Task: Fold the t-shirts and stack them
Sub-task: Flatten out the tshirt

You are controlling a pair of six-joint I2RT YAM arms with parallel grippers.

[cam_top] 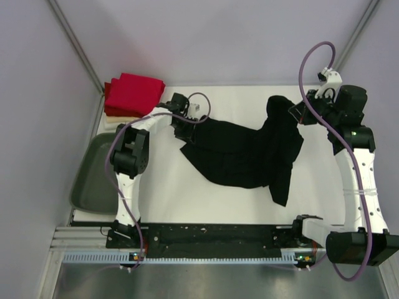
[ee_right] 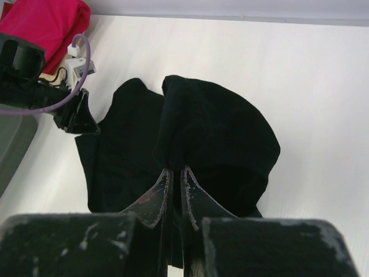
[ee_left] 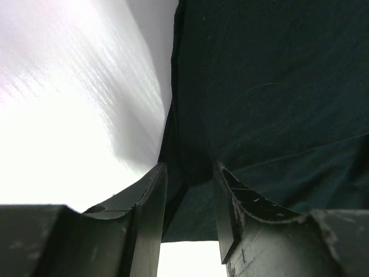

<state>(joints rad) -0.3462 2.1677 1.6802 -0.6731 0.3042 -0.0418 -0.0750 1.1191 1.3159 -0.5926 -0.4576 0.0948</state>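
The black t-shirt (cam_top: 240,152) lies rumpled across the middle of the white table. Its right part is bunched and pulled up toward my right gripper (cam_top: 298,113). In the right wrist view that gripper (ee_right: 174,168) is shut on a thick fold of the black t-shirt (ee_right: 219,130). My left gripper (cam_top: 187,129) sits at the shirt's far left corner. In the left wrist view it (ee_left: 189,168) stands open, with the edge of the black cloth (ee_left: 271,98) running between its fingers. Folded red t-shirts (cam_top: 133,93) are stacked at the back left on a cream one (cam_top: 114,119).
A grey oval tub (cam_top: 93,177) sits on the table at its left edge, beside the left arm. The red stack (ee_right: 49,23) and the left gripper's cable (ee_right: 63,95) show at the top left of the right wrist view. Walls enclose the back and both sides.
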